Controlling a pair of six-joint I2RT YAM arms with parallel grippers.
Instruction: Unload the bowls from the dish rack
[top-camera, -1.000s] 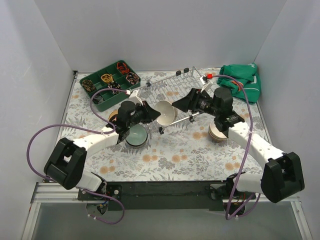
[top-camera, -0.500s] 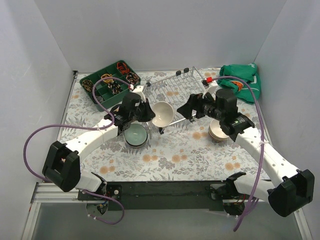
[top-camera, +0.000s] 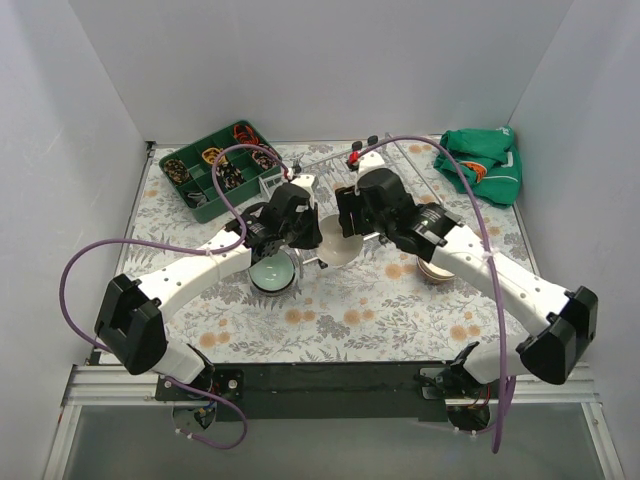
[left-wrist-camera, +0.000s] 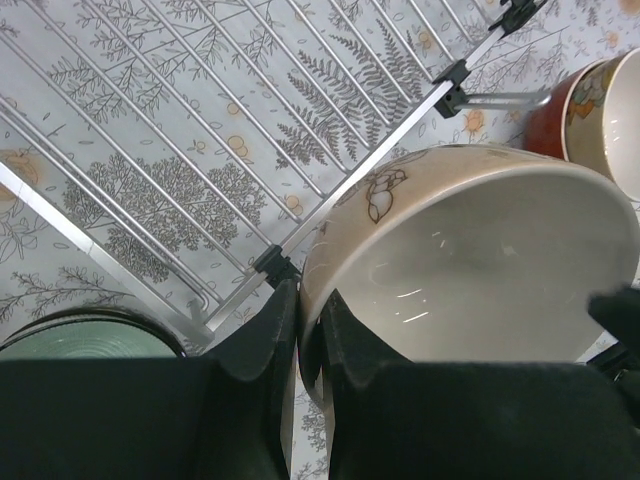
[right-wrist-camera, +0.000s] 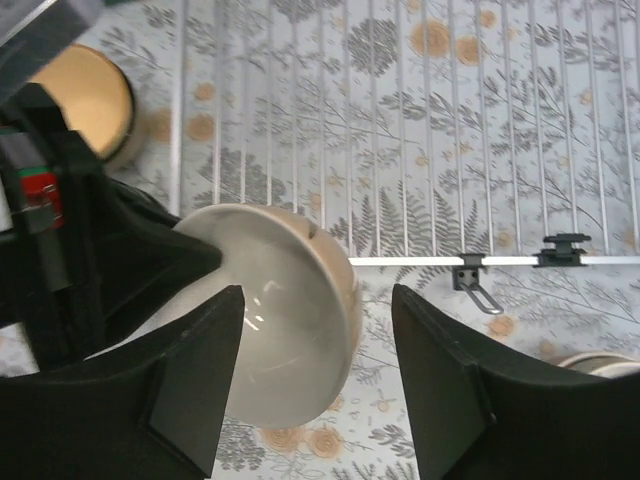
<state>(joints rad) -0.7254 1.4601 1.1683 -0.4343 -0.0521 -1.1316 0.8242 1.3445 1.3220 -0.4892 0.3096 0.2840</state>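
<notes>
Left gripper (left-wrist-camera: 308, 300) pinched bowl (left-wrist-camera: 470, 270) rim at rack (left-wrist-camera: 200, 130) edge; right gripper (right-wrist-camera: 315, 300), jaws apart, straddled it, probably needing to close for handover.

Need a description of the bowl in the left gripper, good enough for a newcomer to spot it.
Find the wire dish rack. At its near edge the left gripper pinches the rim of a cream bowl. Unlike the mint-green bowl resting beside it, this one is tilted and lifted.

Quantities in view: one wire dish rack (right-wrist-camera: 430, 150), one green compartmented tray (top-camera: 203, 208), one green cloth (top-camera: 485, 165), three beige bowls (left-wrist-camera: 470, 260), one red bowl (left-wrist-camera: 545, 125), one mint-green bowl (top-camera: 270, 270).
</notes>
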